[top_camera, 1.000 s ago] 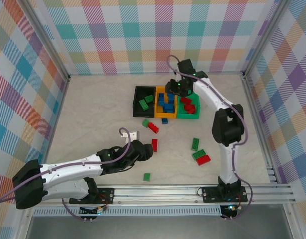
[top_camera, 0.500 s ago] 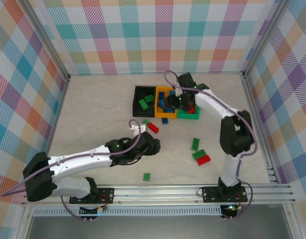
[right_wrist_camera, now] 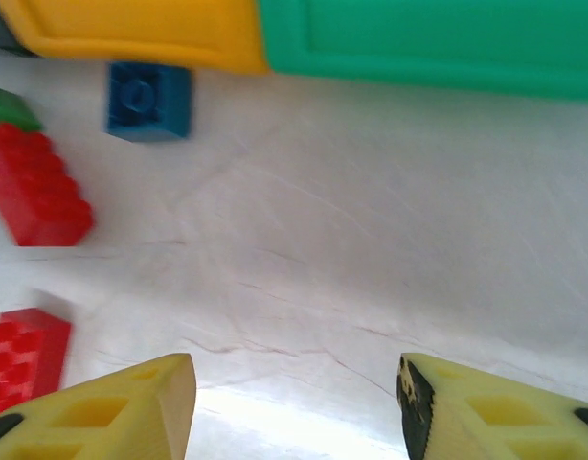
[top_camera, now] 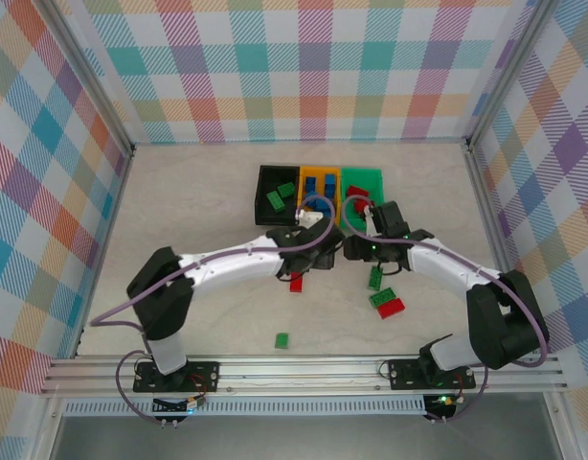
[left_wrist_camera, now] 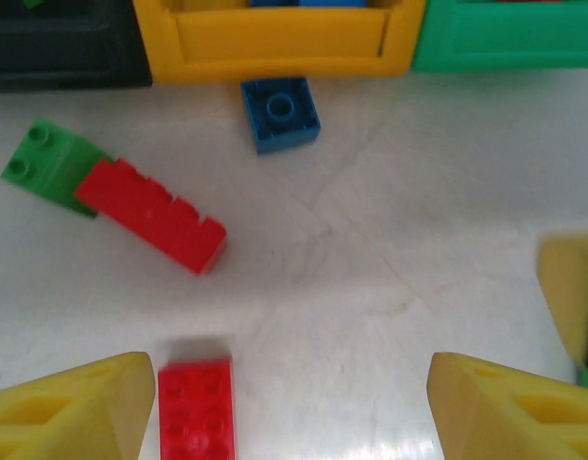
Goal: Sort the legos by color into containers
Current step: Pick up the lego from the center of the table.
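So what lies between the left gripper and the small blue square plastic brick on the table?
Bare table, in the left wrist view, from the left gripper to the small blue square brick; a long red plastic brick lies beside that stretch.

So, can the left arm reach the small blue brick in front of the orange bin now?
Probably yes: the left pincer is open, and bare table lies between it and the blue brick; a red brick sits beside one finger.

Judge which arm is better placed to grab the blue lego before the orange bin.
Left. The blue lego lies straight ahead of the open left hand; for the right hand it sits off-centre, leftward.
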